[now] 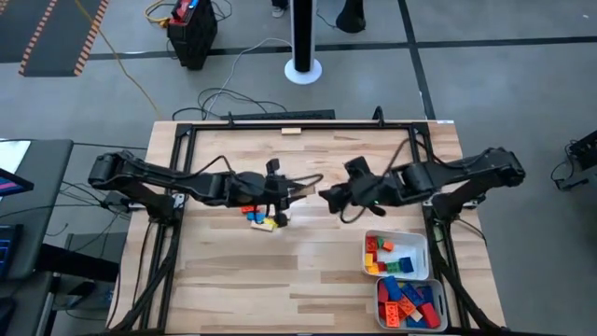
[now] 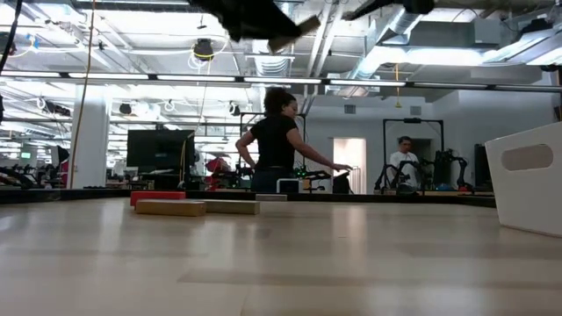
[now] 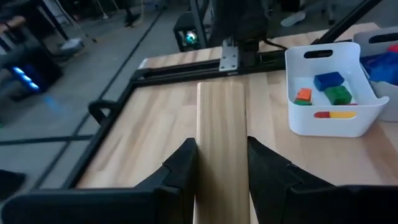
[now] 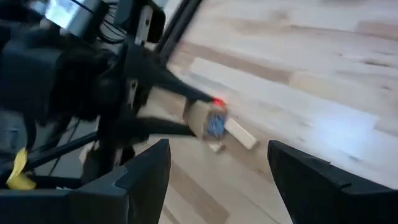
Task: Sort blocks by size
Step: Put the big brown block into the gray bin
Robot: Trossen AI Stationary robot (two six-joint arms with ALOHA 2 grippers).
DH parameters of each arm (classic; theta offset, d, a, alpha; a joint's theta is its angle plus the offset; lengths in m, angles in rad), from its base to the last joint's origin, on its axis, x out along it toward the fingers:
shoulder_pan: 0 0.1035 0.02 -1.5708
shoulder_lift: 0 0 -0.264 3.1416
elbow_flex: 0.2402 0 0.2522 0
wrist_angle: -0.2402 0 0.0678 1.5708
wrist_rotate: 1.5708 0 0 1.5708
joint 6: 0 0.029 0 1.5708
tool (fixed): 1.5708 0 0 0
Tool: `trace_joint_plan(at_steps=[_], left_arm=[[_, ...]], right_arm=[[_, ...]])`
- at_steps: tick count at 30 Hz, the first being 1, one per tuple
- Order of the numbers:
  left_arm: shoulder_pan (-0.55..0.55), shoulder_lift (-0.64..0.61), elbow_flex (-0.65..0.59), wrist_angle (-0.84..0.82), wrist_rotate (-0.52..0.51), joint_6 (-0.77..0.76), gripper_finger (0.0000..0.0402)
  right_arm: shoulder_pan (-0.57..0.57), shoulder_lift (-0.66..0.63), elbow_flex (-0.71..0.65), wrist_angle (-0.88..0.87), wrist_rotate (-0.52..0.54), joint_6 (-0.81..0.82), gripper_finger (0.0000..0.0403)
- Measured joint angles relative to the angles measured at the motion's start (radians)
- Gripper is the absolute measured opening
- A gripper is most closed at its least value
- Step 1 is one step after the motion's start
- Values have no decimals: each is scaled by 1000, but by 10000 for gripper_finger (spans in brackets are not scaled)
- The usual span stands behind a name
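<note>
My left gripper [image 1: 293, 192] hangs over the table's middle, shut on a long tan wooden block [image 3: 221, 118] that sticks out ahead of its fingers. The low view shows the block [image 2: 283, 37] high above the table. Just to its right, my right gripper [image 1: 328, 198] stands open with nothing between its fingers [image 4: 149, 174], facing the left gripper. A small heap of loose blocks [image 1: 265, 219] in red, orange, blue, yellow and tan lies on the table below the left gripper. My left gripper pinches the long wooden block by its two long sides [image 3: 205, 163] between its two fingers [image 3: 184, 167]. The fingers come nearly level from the table's left and lie along the block. Its free end points toward the right edge, and it is lifted clear of the table.
Two white trays [image 1: 422, 245] [image 1: 381, 301] with coloured blocks stand at the near right; both also show in the left wrist view [image 3: 323, 121]. A tan block [image 1: 292, 131] lies at the far edge. A black frame [image 1: 187, 140] rims the table. People stand in the room beyond.
</note>
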Motion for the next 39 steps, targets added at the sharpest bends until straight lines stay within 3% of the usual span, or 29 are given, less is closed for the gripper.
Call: trace_joint_plan(at_steps=[10, 29, 34, 39], left_arm=[[-60, 0, 93, -77, -151, 97, 98], [-97, -1, 114, -13, -144, 170, 98], [-98, -1, 114, 35, -121, 209, 98], [-97, 0, 114, 34, -122, 210, 98]], right_arm=[[-41, 35, -1, 127, -63, -29, 292], [-46, 50, 0, 189, -61, -75, 285], [-55, 50, 0, 203, -62, -98, 243], [-58, 50, 0, 214, -70, -132, 138]])
